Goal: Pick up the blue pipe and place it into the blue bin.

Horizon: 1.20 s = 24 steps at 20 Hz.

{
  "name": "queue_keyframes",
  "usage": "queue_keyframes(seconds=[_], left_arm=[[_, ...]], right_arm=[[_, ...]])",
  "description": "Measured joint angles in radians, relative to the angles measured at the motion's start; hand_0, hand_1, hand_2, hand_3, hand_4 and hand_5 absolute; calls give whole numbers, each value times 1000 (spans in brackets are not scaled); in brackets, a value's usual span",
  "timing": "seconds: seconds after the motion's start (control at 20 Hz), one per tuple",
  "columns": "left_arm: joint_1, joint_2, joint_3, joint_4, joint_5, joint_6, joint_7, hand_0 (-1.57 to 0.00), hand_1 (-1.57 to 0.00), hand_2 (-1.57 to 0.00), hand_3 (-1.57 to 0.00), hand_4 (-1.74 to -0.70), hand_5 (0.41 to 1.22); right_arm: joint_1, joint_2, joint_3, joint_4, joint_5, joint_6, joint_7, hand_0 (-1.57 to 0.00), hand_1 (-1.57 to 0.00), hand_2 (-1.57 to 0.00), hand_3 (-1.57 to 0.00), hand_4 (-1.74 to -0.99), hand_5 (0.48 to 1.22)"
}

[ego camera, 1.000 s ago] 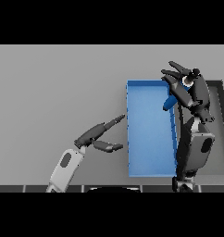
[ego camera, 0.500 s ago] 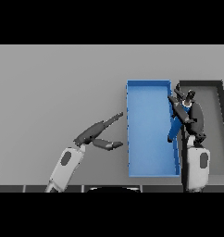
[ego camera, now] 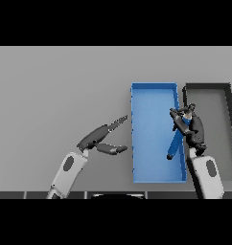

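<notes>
A matt grey table with a smooth, even surface carries a blue bin of plain, plastic-looking finish and a dark bin in dull charcoal. The blue pipe looks smooth and unglossed. Both hands, left and right, are dark and matt; the forearms show smooth white-and-grey shells.

One blue bin, one dark bin, one blue pipe.
</notes>
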Motion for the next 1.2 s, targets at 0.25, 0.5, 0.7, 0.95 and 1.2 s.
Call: queue_keyframes(seconds=[0.25, 0.5, 0.7, 0.95, 1.2], left_arm=[[3, 1, 4, -3, -2, 7, -3, 1, 1, 1, 1, -924, 493], [11, 5, 6, -8, 3, 5, -10, 1, 1, 1, 1, -926, 496], [15, 0, -3, -22, 3, 3, 6, 1, 1, 1, 1, -930, 496], [11, -1, 2, -13, -1, 10, 1, 1, 1, 1, 1, -932, 497], [4, 3, 12, -23, 15, 4, 10, 1, 1, 1, 1, -930, 496]], right_arm=[[-30, -72, 82, 61, -97, -162, -5, -693, -656, -631, -186, -1370, 1125], [-129, -381, 382, 122, -268, -181, 31, -227, -214, -206, -60, -1233, 913], [-273, -522, 614, 126, -422, -183, 31, -92, -87, -84, -24, -1175, 788], [-334, -575, 707, 115, -479, -202, 31, -30, -28, -27, -7, -1099, 725], [-349, -583, 736, 104, -462, -175, 29, -19, -17, -17, -4, -1084, 711]])
